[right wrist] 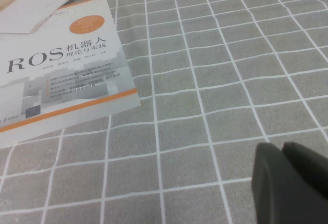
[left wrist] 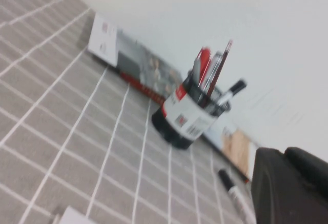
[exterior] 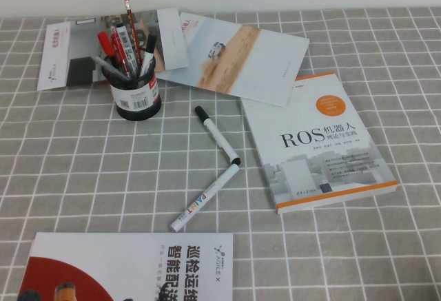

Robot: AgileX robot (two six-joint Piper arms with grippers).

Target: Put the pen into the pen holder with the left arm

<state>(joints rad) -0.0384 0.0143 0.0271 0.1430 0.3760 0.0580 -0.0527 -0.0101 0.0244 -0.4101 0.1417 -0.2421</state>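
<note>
The pen (exterior: 204,198), a slim white paint marker with coloured lettering, lies flat on the grey checked cloth in the middle of the high view, its black tip touching the end of a plain white marker (exterior: 217,134). The pen holder (exterior: 138,94), a black cup with a barcode label, stands upright at the back left, full of several pens and pencils. It also shows in the left wrist view (left wrist: 187,121). My left gripper (left wrist: 284,152) is shut and empty, well away from the holder. My right gripper (right wrist: 282,147) is shut and empty above bare cloth. Only a dark tip of the right gripper shows in the high view.
A ROS book (exterior: 317,142) lies right of the pens and shows in the right wrist view (right wrist: 56,70). Leaflets (exterior: 234,56) lie behind the holder. A white and red booklet (exterior: 131,266) lies at the front left. The plain marker's black cap shows in the left wrist view (left wrist: 228,179).
</note>
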